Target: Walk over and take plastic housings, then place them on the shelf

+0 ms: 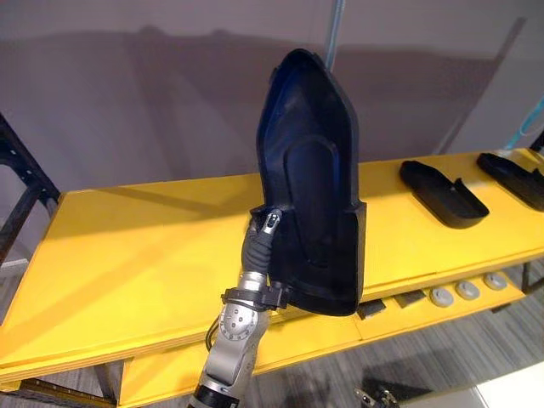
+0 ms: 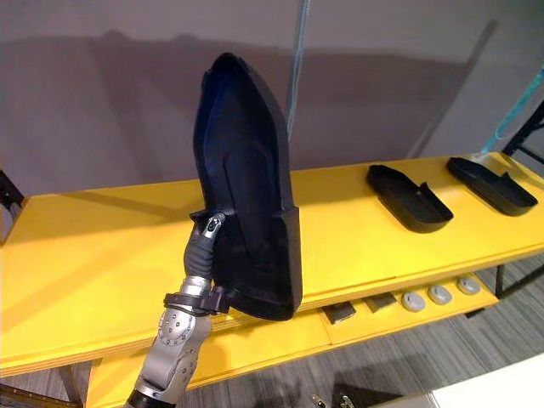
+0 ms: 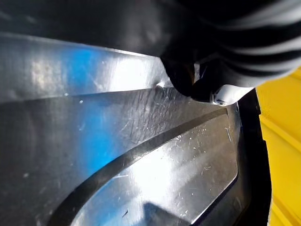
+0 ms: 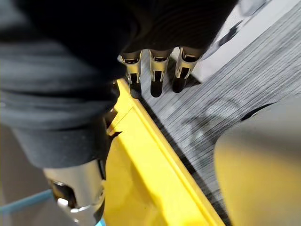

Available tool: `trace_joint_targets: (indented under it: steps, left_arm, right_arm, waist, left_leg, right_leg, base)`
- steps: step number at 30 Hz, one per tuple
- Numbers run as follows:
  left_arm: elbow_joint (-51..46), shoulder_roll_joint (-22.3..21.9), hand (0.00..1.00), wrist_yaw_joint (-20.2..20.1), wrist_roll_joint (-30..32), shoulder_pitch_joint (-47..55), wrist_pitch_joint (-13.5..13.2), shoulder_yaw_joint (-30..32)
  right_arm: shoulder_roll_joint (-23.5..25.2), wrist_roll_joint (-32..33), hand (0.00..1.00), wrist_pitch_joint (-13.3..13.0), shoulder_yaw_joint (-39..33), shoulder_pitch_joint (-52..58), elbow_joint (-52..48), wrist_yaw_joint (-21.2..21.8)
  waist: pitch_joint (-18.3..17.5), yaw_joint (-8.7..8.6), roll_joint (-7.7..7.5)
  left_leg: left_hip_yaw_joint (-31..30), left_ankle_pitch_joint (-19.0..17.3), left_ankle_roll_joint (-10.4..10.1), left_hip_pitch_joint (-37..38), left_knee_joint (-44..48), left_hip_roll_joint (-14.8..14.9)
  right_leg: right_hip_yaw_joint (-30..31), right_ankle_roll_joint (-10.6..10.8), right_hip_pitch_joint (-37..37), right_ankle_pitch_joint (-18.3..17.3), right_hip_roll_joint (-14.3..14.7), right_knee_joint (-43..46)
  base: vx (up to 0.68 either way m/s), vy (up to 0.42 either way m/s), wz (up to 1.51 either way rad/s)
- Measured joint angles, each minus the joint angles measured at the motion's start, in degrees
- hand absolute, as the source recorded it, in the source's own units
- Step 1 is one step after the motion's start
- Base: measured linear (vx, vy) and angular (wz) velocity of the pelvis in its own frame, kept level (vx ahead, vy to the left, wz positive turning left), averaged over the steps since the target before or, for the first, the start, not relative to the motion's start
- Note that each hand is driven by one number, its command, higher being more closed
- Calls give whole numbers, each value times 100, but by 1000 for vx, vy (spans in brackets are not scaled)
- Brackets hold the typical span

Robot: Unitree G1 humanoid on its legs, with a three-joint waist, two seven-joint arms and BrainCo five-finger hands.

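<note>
A large dark plastic housing (image 1: 313, 178) stands upright, narrow end up, above the yellow shelf (image 1: 127, 272). My left hand (image 1: 269, 224) is shut on its lower left edge: the thumb lies on the near face and the fingers are hidden behind it. In the left wrist view the housing's glossy inner face (image 3: 141, 155) sits right against the dark cover of the left hand (image 3: 225, 56). My right hand (image 4: 155, 70) hangs open beside a yellow shelf edge (image 4: 141, 179), holding nothing.
Two more dark housings (image 1: 444, 194) (image 1: 514, 177) lie on the shelf's right end. The lower board carries round silver discs (image 1: 467, 291) and small dark blocks (image 1: 410, 298). A grey wall stands behind the shelf, and a dark frame post (image 1: 21, 183) at its left.
</note>
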Motion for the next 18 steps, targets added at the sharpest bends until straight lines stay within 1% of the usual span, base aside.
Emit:
trace_joint_targets:
  steps: [4,7,10,12,13,14,16,18]
  left_arm:
    - [9,0,100,116,311,-6,16,-3]
    - [30,1,100,210,608,-79,110,11]
    - [257,15,100,277,829,-396,236,104]
    - [423,41,100,371,879,-626,286,199]
    - [543,55,100,416,947,-773,313,274]
    - [644,66,100,489,1062,-912,365,339]
    - [754,76,100,557,1168,-1123,459,415]
    - [867,81,100,642,1287,-1332,494,467]
  right_arm:
    - [0,-28,0,-4,76,7,-2,1]
    - [-1,-75,0,-4,68,37,0,-3]
    - [-3,-79,0,-4,61,36,7,-3]
    - [-1,-82,0,-4,51,25,17,-4]
    - [3,-102,0,-4,24,22,24,-4]
    - [7,-117,0,-3,-25,20,28,-6]
    - [16,-161,0,-2,-102,57,30,-10]
    - [27,-187,0,-1,-158,76,32,-15]
  waist:
    - [-100,7,-6]
    - [-122,-12,-11]
    - [-124,-20,-13]
    - [-121,-45,-16]
    - [-121,-115,-16]
    - [-121,-149,-15]
    - [-130,-155,-11]
    - [-133,-221,-13]
  left_leg:
    - [-42,49,75,43,-112,-9]
    - [-175,129,144,88,-234,-38]
    - [-284,249,122,132,-440,-70]
    - [-173,191,139,137,-501,-29]
    - [8,170,173,145,-520,27]
    - [79,200,146,178,-592,32]
    - [184,256,138,191,-708,33]
    - [198,380,116,192,-828,30]
  right_leg:
    - [-108,-30,37,24,0,-50]
    - [-186,-45,77,33,0,-65]
    - [-266,-99,64,66,-21,-69]
    - [-264,-100,53,66,-26,-72]
    - [-261,-100,53,66,-29,-72]
    - [-242,-99,46,65,-40,-74]
    - [-173,-98,-15,65,-46,-78]
    - [-160,-110,-75,76,-41,-79]
  base:
    - [44,-6,11]
    - [-13,-43,21]
    - [-64,-48,15]
    - [-134,-57,5]
    - [-129,-50,-3]
    - [-122,-44,-5]
    - [-94,-17,-13]
    - [-64,-18,-7]
